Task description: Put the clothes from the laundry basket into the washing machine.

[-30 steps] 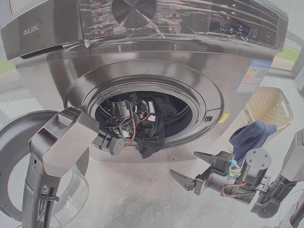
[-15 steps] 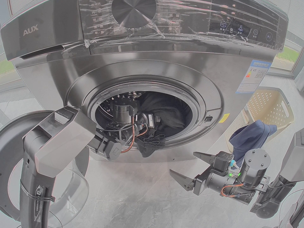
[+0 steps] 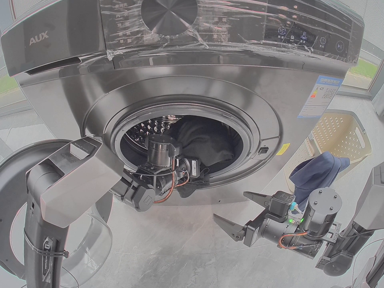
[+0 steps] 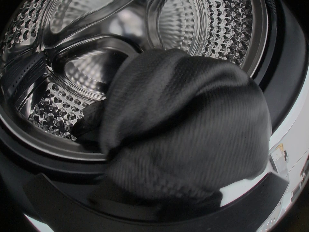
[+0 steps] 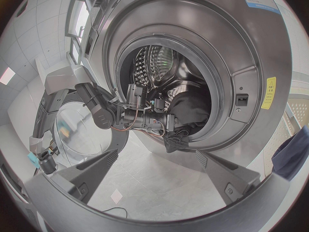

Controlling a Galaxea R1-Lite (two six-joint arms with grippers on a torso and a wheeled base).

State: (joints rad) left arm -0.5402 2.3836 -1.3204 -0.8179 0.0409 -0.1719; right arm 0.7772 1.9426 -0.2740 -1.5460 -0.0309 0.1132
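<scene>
The black garment lies mostly in the washing machine, a corner hanging over the rim; the left gripper is against it, and I cannot tell whether its jaws grip. A blue garment is draped on the laundry basket, near the right gripper, whose jaws are released and empty. I judge the task roughly half done.

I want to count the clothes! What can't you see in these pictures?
- Laundry basket: head view, the washing machine and a blue garment cover much of it; more clothes inside cannot be told.
- Floor of the drum: left wrist view, the black garment covers it.
- Black garment's hanging end: head view, partly behind the left arm.
</scene>
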